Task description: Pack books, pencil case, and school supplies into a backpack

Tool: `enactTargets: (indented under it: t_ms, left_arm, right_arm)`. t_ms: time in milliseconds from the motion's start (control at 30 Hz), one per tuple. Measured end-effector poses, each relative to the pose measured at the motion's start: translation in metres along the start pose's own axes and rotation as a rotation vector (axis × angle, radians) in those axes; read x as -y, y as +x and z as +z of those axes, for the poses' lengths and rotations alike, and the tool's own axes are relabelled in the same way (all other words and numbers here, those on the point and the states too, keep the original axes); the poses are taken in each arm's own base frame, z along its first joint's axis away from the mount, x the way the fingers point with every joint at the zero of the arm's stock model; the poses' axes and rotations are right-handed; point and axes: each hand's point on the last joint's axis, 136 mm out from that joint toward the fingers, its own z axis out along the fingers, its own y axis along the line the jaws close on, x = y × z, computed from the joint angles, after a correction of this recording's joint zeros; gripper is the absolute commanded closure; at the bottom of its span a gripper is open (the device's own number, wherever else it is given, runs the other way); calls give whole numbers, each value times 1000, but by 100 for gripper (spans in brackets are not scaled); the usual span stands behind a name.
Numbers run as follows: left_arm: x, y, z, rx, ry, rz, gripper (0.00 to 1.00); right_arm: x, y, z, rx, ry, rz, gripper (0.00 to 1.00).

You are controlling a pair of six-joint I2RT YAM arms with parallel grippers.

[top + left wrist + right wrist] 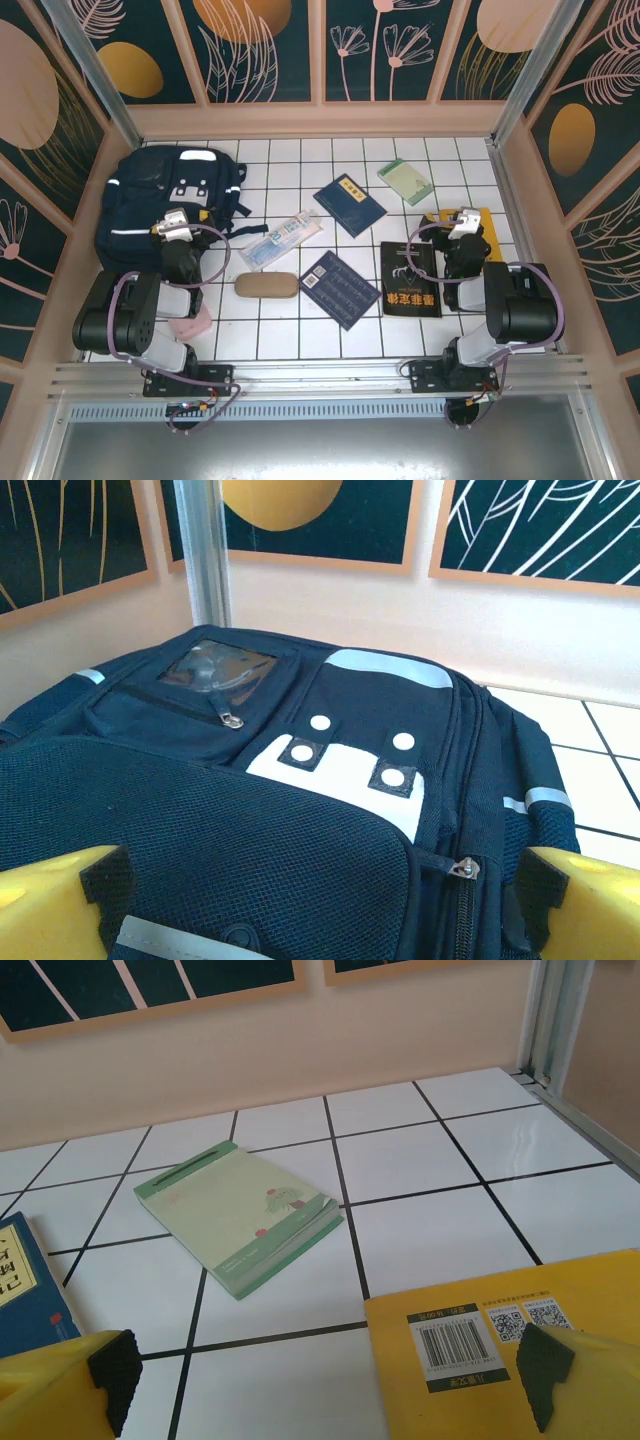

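The navy backpack [165, 195] lies zipped at the back left. My left gripper [178, 222] hovers open over its front pocket [300, 810], yellow fingers [50, 900] wide apart. My right gripper [465, 222] stands open above the yellow book [482, 216], whose barcode corner [500, 1360] lies between its fingers. The green book [404, 181] [240, 1210] is just beyond. Two navy books [350, 204] [340, 288] and a black book [410, 279] lie mid-table. The clear packet [283, 238], tan pencil case [266, 285] and pink case [190, 322] sit near the left arm.
Patterned walls with a pale wooden ledge [320, 120] close in the white tiled table [300, 160] on three sides. Metal posts [95, 70] stand at the back corners. A metal rail [320, 375] carries both arm bases at the near edge.
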Motion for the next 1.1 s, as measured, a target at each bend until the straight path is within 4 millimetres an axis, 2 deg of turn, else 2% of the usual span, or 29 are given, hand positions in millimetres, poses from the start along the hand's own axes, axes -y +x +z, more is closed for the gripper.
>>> enactTargets:
  t_ms: [867, 933, 1000, 1100]
  left_arm:
    - [1, -2, 1, -25, 0, 9, 1]
    - [3, -17, 5, -24, -5, 6, 1]
    - [5, -45, 9, -2, -15, -16, 1]
    - [8, -96, 15, 27, -34, -77, 1]
  right_arm:
    - [0, 0, 0, 0, 2, 0, 1]
    - [4, 1, 0, -9, 23, 5, 1]
    - [8, -4, 1, -22, 50, 10, 1]
    - [14, -31, 8, -8, 103, 54, 1]
